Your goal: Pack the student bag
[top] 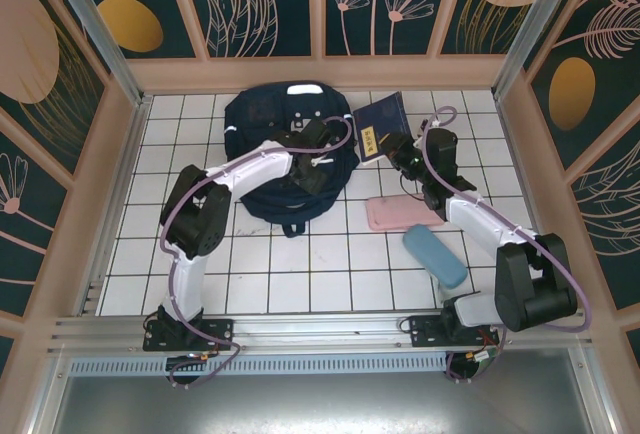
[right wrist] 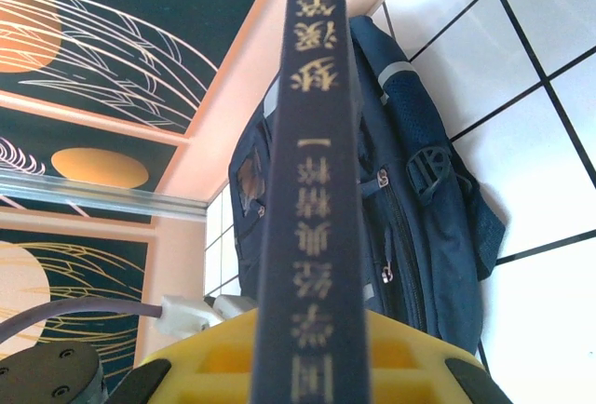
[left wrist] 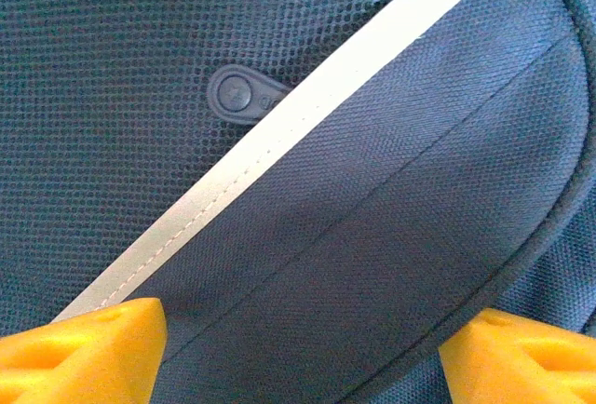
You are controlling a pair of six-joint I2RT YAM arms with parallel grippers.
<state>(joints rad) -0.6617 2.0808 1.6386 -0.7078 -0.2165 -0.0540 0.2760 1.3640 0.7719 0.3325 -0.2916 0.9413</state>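
Note:
The student bag (top: 262,120) lies flat on the white tiled table at the back centre, a large navy backpack. My left gripper (top: 324,148) hovers over its right side. In the left wrist view that gripper (left wrist: 303,357) is open, its orange fingertips (left wrist: 84,348) wide apart above the bag's front pocket (left wrist: 372,236) and a white reflective stripe (left wrist: 279,134). My right gripper (top: 392,152) is shut on a thin navy book with yellow print (top: 383,117), just right of the bag. In the right wrist view the book's spine (right wrist: 312,190) stands upright between the jaws, with the bag (right wrist: 424,236) behind it.
A pink case (top: 400,214) and a blue case (top: 435,256) lie on the tiles to the right, near my right arm. Peach-framed panel walls close in the table at the back and both sides. Bare tiles stretch along the left and front.

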